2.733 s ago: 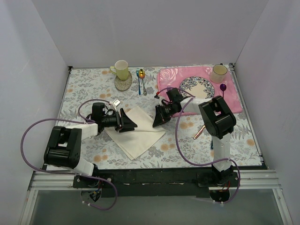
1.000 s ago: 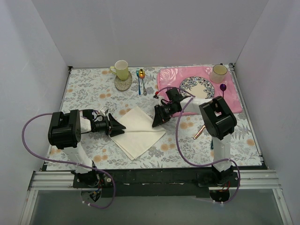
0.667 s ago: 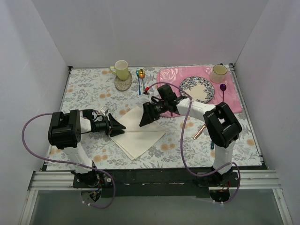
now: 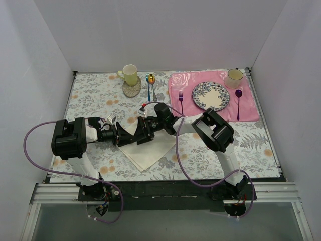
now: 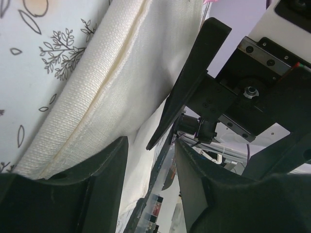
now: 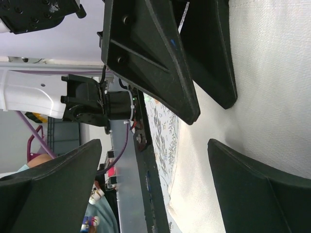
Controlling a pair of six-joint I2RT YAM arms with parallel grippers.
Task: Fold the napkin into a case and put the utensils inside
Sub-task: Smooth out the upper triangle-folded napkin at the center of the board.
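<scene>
napkin [image 4: 150, 150]: a cream cloth, folded. It lies flat like a diamond on the flowery table [image 4: 95, 100], a little toward 7 o'clock from the table's middle.
left gripper [image 4: 124, 135]: it comes in from 9 o'clock and points to 3 o'clock. Its fingers are a little apart. The tips sit on the napkin's 9 o'clock corner.
right gripper [image 4: 141, 134]: it reaches in from 3 o'clock and points to 9 o'clock. Its fingers are wide apart, low over the napkin's 11 o'clock side. I cannot tell if they touch the cloth.
both grippers: they are nose to nose and very close over the cloth.
fold: the left wrist camera shows a thick, doubled napkin edge with a line along it, right beside one left finger.
spoon with the gold bowl [image 4: 151, 78]: it lies at 12 o'clock from the napkin, near the back of the table.
yellow-green cup [image 4: 130, 74]: it stands on a round coaster [image 4: 132, 91] at 11 o'clock on the table, just beside the spoon.
pink placemat [image 4: 251, 111]: it lies at 1 o'clock on the table.
plate [image 4: 210, 95]: it sits on the placemat and has a blue pattern.
purple fork [image 4: 180, 102]: it lies at the plate's 9 o'clock.
purple spoon [image 4: 238, 103]: it lies at the plate's 3 o'clock.
cream cup [image 4: 234, 78]: it stands at the placemat's far corner, at 1 o'clock from the plate.
</scene>
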